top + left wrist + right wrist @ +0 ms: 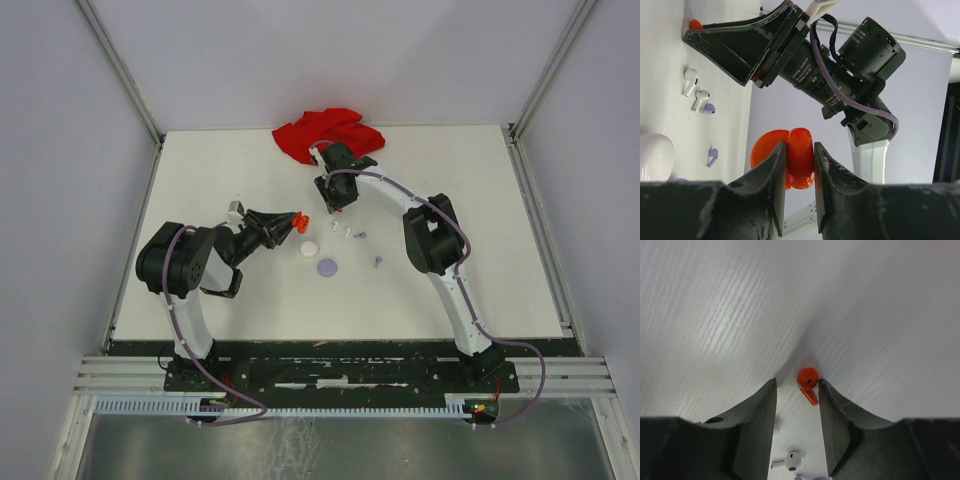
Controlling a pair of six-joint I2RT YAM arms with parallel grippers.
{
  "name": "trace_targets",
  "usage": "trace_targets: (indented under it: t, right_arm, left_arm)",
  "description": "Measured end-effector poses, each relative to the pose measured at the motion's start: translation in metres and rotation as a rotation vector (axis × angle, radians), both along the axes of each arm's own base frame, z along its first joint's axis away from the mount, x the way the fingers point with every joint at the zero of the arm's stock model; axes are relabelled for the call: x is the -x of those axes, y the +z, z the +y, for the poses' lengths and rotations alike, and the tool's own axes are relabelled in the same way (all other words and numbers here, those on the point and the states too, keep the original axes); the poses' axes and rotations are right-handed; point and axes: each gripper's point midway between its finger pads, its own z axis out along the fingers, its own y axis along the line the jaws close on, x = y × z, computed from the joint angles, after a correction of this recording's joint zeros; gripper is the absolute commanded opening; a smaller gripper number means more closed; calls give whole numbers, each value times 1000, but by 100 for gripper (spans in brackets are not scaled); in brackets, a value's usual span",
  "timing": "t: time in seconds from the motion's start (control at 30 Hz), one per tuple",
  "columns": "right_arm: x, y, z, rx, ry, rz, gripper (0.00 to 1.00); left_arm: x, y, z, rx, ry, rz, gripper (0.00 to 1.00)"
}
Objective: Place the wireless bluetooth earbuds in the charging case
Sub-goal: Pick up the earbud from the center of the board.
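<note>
My left gripper (pixel 799 146) is shut on an open red charging case (pixel 801 165) and holds it above the table; it also shows in the top view (pixel 300 221). My right gripper (pixel 796 385) is open with its tips at the table, astride a red earbud (pixel 808 383) that lies against the right finger (pixel 832 410). From the left wrist the right gripper (pixel 690 34) hides most of that red earbud (pixel 696 23). Two white earbuds (pixel 689 81) (pixel 701 99) and two lavender earbuds (pixel 709 108) (pixel 713 156) lie on the table.
A white round case (pixel 309 250) and a lavender round case (pixel 328 267) lie near the middle of the table (pixel 200 180). A crumpled red cloth (pixel 328 132) lies at the far edge behind the right arm. A white earbud (pixel 790 460) lies below the right jaws.
</note>
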Motion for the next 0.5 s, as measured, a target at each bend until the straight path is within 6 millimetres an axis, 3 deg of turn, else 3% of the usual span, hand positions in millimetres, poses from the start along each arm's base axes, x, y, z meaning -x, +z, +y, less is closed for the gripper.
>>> trace_targets:
  t: [0.5]
  right_arm:
    - [-6, 0, -1, 15, -12, -12, 38]
  left_arm:
    - [-1, 0, 2, 0, 6, 0, 3]
